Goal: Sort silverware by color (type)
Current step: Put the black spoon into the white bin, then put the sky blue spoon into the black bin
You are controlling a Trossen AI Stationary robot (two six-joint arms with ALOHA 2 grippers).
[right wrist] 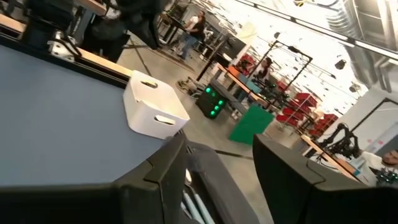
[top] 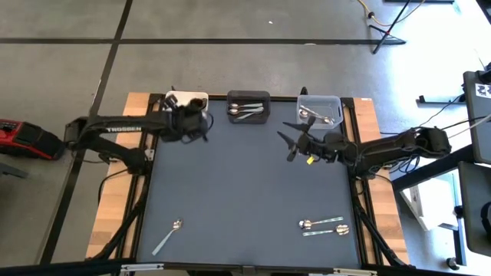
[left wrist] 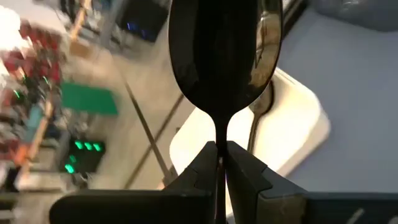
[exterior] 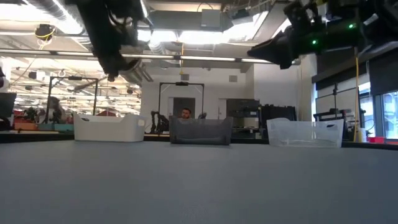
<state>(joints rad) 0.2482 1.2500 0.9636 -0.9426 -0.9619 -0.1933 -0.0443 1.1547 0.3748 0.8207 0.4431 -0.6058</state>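
My left gripper (left wrist: 219,149) is shut on a dark spoon (left wrist: 217,50) and hovers over the white bin (left wrist: 292,124) at the table's far left (top: 186,100). A second dark spoon (left wrist: 256,115) appears to lie inside that bin. My right gripper (top: 291,142) is open and holds nothing. It hangs above the table, just in front of the clear bin (top: 318,110), which holds silver spoons. The black bin (top: 248,106) also holds silver spoons. Three silver spoons lie flat near the table's near edge: one on the left (top: 167,236) and two on the right (top: 321,223) (top: 326,231). My left gripper pinches the dark spoon between its two fingers by the handle's neck (left wrist: 219,134), just behind the bowl. The fingers lie along the handle, so the bowl sticks out past their tips. The spoon is lifted clear, above the white bin.
The three bins stand in a row along the far edge (exterior: 109,127) (exterior: 200,130) (exterior: 305,132). The middle of the dark mat (top: 245,184) is bare. Wooden strips run along both sides of the table (top: 115,215). A person shows far behind the bins (exterior: 185,114).
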